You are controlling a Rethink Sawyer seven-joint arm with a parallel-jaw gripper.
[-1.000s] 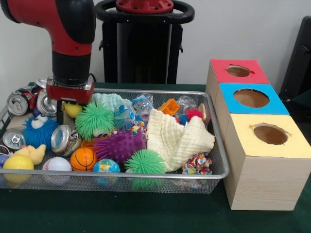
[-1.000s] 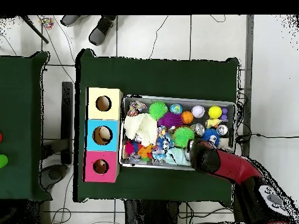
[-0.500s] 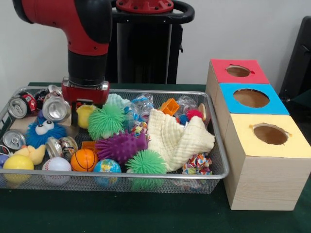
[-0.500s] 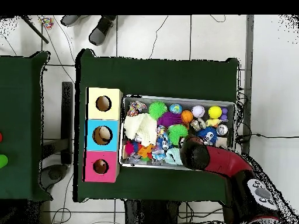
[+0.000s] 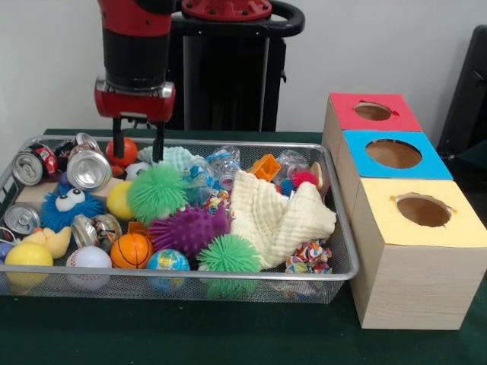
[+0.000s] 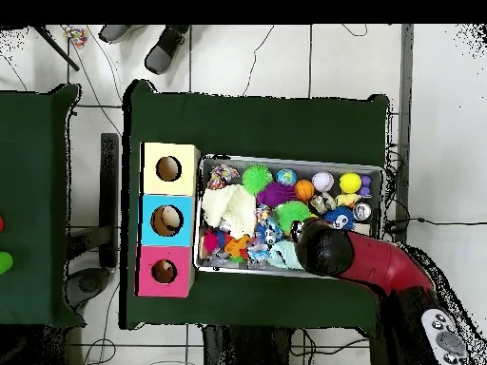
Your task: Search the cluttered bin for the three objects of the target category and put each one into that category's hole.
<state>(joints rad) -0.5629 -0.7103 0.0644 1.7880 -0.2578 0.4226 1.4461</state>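
Rising since the earlier frame, the hand (image 5: 137, 141) now hangs released and empty above the bin's (image 5: 228, 285) far left rim, over an orange ball (image 5: 122, 150); the bin sits on the worktop (image 5: 190, 334).

Gripper (image 5: 138, 141), fingers apart, hangs over the cluttered bin (image 5: 335, 228).

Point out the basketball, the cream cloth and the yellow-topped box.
basketball (image 5: 131, 249), front view, middle of the orange ball.
cream cloth (image 5: 276, 217), front view, middle of the rumpled fabric.
yellow-topped box (image 5: 396, 285), front view, on its wooden front wall.
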